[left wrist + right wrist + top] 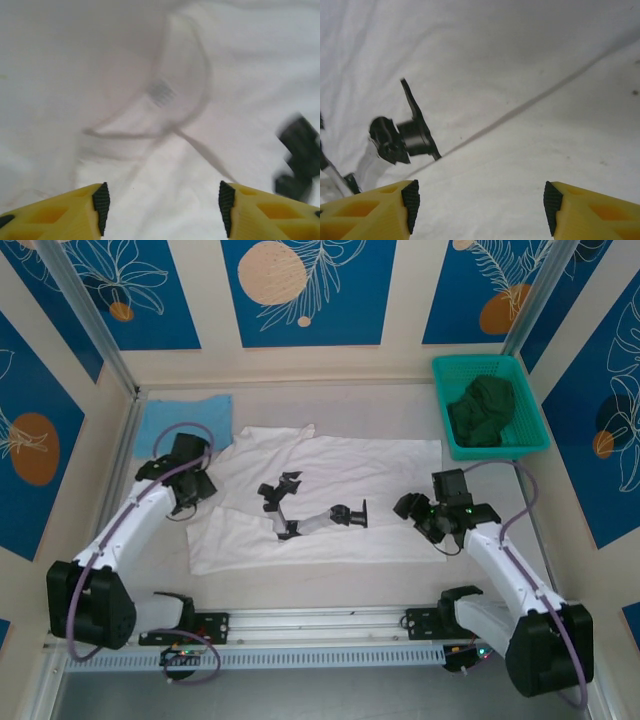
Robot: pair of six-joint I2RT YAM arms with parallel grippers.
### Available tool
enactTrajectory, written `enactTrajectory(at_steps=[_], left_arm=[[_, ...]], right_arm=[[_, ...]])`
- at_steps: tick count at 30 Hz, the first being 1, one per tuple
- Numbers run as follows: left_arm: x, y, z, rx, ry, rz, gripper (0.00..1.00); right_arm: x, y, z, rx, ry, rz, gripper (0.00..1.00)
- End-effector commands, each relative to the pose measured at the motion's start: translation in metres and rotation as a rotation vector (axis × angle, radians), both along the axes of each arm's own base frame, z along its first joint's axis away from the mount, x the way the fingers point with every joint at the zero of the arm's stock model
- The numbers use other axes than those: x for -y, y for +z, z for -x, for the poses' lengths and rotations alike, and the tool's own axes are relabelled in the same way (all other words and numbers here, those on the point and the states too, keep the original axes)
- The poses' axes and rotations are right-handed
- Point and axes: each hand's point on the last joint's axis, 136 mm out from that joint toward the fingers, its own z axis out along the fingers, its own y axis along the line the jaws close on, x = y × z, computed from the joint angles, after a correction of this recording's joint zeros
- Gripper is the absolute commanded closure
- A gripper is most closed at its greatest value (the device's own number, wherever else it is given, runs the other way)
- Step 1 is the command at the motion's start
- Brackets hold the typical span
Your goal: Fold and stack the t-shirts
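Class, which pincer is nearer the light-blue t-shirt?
Left. The left pincer is over the white t-shirt near the light-blue t-shirt; the right pincer is at the white t-shirt's opposite side.

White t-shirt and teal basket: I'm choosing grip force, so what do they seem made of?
White t-shirt: soft matte knit cloth, probably cotton; it lies wrinkled, with a stitched collar seam. Teal basket: rigid moulded plastic by the look, judging from its uniform colour and thin latticed walls.

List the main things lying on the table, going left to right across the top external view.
light-blue t-shirt → white t-shirt → green basket
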Motion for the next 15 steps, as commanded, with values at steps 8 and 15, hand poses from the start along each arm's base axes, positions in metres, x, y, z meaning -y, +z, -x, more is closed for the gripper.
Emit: enactTrajectory(at_steps=[8, 15], left_arm=[[0.021, -0.096, 0.08, -0.235, -0.102, 0.01, 0.45], [0.013, -0.128, 0.095, -0.318, -0.061, -0.017, 0.45]], right_arm=[[0.025, -0.047, 0.033, -0.224, -0.195, 0.103, 0.39], [0.038, -0.062, 0.043, -0.257, -0.32, 0.13, 0.42]])
